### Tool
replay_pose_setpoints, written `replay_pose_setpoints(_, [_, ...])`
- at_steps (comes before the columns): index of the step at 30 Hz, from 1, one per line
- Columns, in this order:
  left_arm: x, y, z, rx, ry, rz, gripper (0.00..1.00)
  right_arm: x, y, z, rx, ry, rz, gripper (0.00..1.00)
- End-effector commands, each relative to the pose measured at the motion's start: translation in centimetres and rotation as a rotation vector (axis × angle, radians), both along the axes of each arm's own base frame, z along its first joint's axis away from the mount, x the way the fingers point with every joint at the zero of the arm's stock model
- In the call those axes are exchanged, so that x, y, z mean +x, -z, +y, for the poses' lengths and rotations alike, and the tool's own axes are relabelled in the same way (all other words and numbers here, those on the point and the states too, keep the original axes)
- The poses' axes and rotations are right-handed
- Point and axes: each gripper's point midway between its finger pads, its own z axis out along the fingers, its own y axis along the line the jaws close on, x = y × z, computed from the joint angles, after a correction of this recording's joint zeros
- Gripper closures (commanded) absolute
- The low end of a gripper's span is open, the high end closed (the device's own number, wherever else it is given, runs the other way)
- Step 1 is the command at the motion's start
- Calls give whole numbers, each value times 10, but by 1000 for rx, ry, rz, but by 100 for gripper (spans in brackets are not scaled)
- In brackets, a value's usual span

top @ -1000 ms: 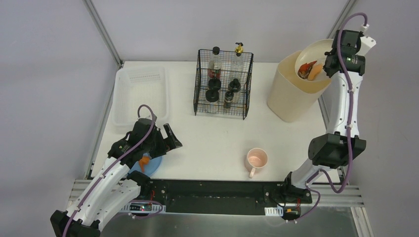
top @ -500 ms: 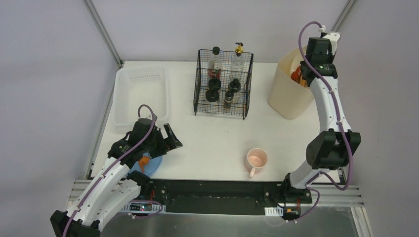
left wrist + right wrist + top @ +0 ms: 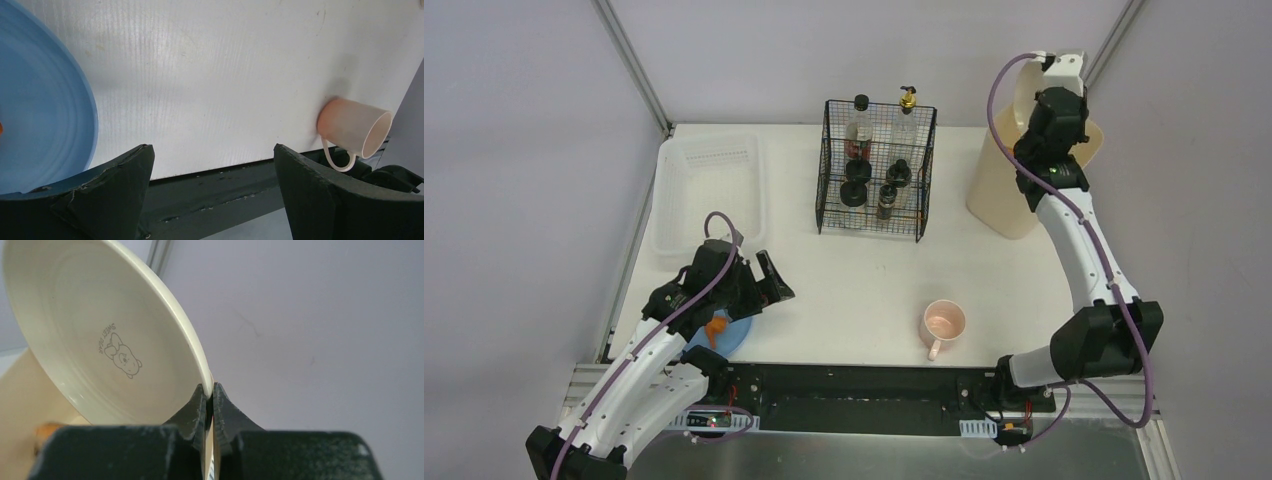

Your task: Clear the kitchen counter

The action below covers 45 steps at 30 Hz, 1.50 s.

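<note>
The plate [image 3: 100, 340] is pinched at its rim by the right end effector [image 3: 210, 390] and held steeply tilted over the bin [image 3: 999, 190], likely for emptying. The left end effector [image 3: 211, 150] is held spread just beside the blue plate [image 3: 40, 115] on the surface [image 3: 854, 280], likely ready for pickup; the cup [image 3: 352, 130] stands farther right

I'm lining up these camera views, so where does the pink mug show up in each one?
Top external: mug near the counter's front edge, right of centre.
Left wrist: mug far right, by that edge.
Right wrist: not in it.
Shared landmark: blue plate, in the top and left wrist views.
</note>
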Motion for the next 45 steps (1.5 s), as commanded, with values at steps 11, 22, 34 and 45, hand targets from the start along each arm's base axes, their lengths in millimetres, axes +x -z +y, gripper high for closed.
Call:
replay_pose_setpoints(11, [1, -16, -9, -54, 42, -40, 7, -36, -96, 28, -288, -49, -272, 100])
replay_pose_setpoints(22, [1, -32, -16, -95, 64, -51, 6, -88, -144, 53, -28, -203, -444, 100])
replay_pose_setpoints(34, [13, -83, -19, -117, 64, -150, 5, -116, -105, 114, 489, -514, -340, 100])
replay_pose_setpoints(45, [22, -131, -19, -146, 44, -253, 2, -131, -33, 208, 993, -730, 2, 100])
